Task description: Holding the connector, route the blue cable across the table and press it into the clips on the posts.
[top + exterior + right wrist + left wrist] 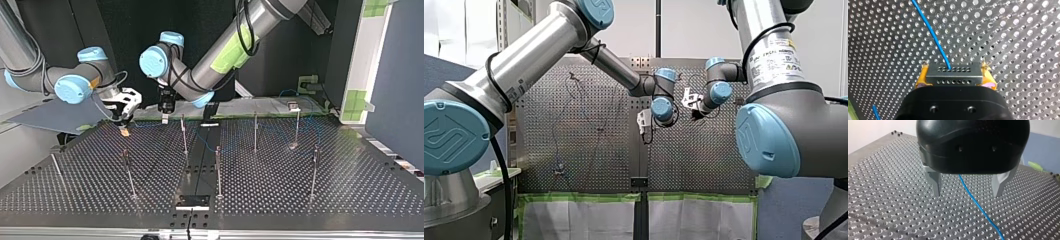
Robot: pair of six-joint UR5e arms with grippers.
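The grey rectangular metal connector (pixel 953 73) with two rows of holes sat clamped between the yellow pads (pixel 921 79) of my right pincer (pixel 955 76), above the perforated metal bench (pixel 1010 37). The thin blue cable (pixel 931 35) ran out of it. My left pincer (pixel 967 193) stood open, its metal fingers (pixel 935 182) on both sides of the cable, touching nothing.

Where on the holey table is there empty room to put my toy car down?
The bare table at the top view's near edge, between the black plate and the rightmost front post, is free. The far side is crowded: my right gripper, my left gripper and the blue cable running among the far posts.
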